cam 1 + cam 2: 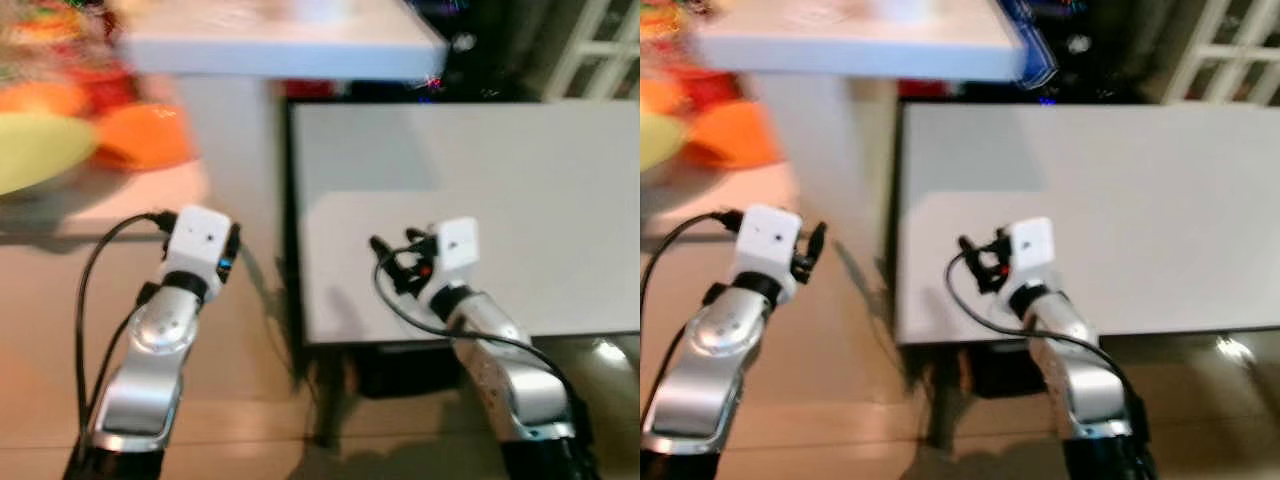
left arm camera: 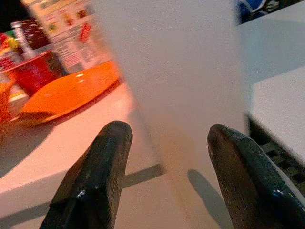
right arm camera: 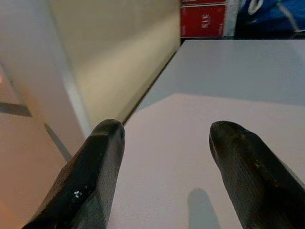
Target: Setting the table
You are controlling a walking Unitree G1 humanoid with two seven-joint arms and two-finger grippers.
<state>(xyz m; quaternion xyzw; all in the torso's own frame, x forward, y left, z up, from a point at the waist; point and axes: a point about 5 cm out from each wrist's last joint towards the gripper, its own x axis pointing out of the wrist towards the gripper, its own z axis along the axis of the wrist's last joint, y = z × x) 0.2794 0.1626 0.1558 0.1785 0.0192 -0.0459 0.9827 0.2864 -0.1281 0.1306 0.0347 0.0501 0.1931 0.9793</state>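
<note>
Both arms raised, nothing held. Right gripper (image 3: 162, 176) hovers over the near left part of the white table (image 1: 520, 200), fingers (image 3: 90, 181) spread, bare tabletop between them. Left gripper (image 2: 164, 181) is out over the floor gap beside the table, jaws also apart and empty, aimed along a white panel toward the tableware.

The dishes sit to the far left on a separate pale counter (image 1: 150, 190), well apart from the table: an orange plate (image 2: 71, 93), a red bowl (image 2: 38, 71) just behind it, a yellow-green plate (image 1: 40, 145) beside those. Head views are blurred, so the details are soft.

Judgement: glossy, shallow, probably plastic, so light, stiff and slippery, not very fragile. Orange plate lies flat; best hold is a pinch on the raised rim at the near edge, one finger under the lip. Expect it to skid if pushed.
</note>
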